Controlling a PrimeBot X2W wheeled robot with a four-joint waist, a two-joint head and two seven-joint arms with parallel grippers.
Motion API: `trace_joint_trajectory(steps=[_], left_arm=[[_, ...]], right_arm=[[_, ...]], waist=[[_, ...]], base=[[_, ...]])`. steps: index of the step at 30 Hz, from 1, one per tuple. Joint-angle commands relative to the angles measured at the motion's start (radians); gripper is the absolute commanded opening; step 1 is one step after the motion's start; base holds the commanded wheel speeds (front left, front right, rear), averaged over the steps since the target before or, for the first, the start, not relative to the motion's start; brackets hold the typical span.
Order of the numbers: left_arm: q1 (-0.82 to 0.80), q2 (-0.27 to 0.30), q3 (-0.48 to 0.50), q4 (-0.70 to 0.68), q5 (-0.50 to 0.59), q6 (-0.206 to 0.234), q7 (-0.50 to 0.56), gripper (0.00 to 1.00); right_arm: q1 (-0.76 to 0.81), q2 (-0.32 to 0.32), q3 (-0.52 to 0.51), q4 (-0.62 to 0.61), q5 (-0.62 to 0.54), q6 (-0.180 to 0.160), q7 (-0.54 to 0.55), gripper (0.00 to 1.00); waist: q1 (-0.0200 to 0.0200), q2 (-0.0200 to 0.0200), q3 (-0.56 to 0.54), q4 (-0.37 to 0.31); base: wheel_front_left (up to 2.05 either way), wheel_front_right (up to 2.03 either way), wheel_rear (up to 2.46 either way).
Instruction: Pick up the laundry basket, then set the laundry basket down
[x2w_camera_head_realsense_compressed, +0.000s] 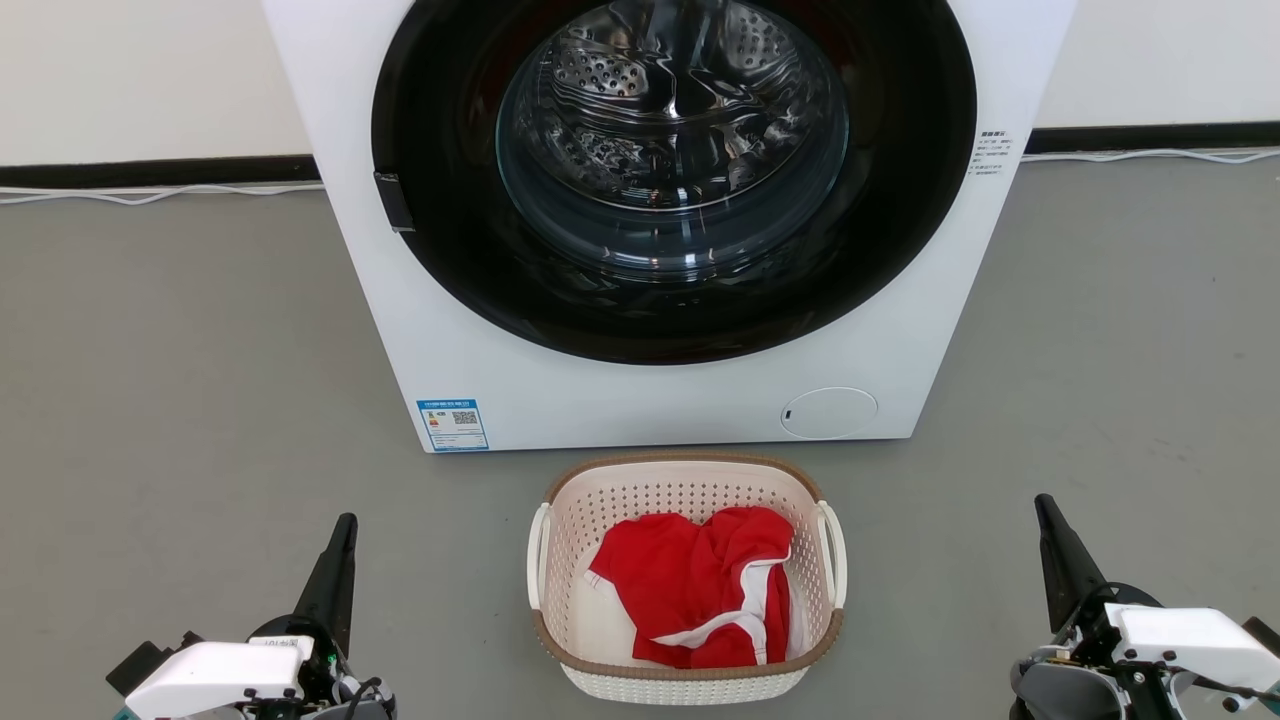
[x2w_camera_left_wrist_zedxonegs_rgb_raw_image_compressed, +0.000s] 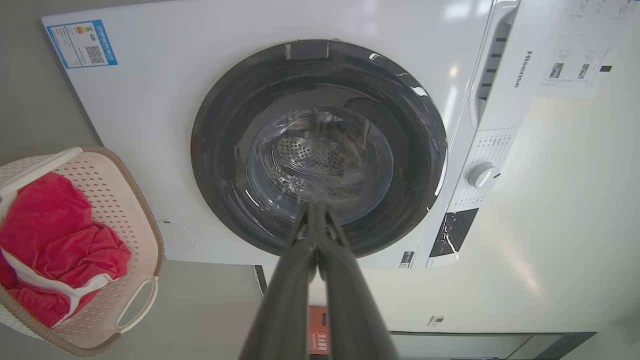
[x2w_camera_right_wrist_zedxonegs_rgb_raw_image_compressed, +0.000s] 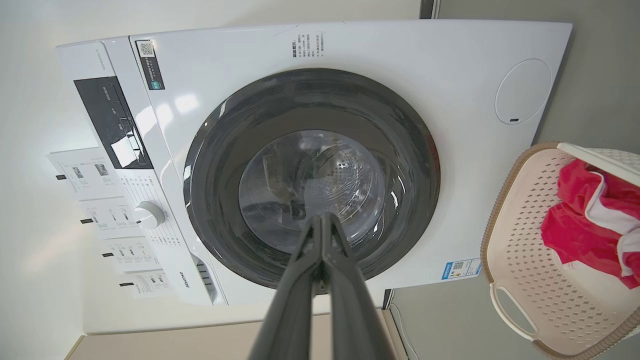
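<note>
— Item?
— Laundry basket (x2w_camera_head_realsense_compressed: 684, 463): cream-white, perforated, rounded-rectangular, with a brown woven-look rim and a white loop handle on each side.
— Position and condition?
— Upright on the grey floor (x2w_camera_head_realsense_compressed: 200, 420), just in front of the washing machine (x2w_camera_head_realsense_compressed: 620, 400). A red-and-white garment (x2w_camera_head_realsense_compressed: 690, 590) lies inside.

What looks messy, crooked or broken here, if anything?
Nothing stands out. The laundry basket sits upright on the floor before the washing machine, a crumpled red garment inside it. The left hand and right hand are shut, clear of the basket.
</note>
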Motion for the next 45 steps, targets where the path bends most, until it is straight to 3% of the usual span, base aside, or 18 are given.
trace_joint_trajectory(steps=[1, 45], left_arm=[[-0.056, 0.013, 0.03, -0.029, 0.001, -0.007, 0.006, 0.0], [-0.056, 0.013, 0.03, -0.029, 0.001, -0.007, 0.006, 0.0]], right_arm=[[-0.04, -0.012, 0.021, -0.029, 0.007, 0.007, 0.007, 0.0], [-0.04, -0.012, 0.021, -0.029, 0.007, 0.007, 0.007, 0.0]], waist=[[0.0, 0.0, 0.0, 0.0], [0.0, 0.0, 0.0, 0.0]], base=[[0.0, 0.0, 0.0], [0.0, 0.0, 0.0]])
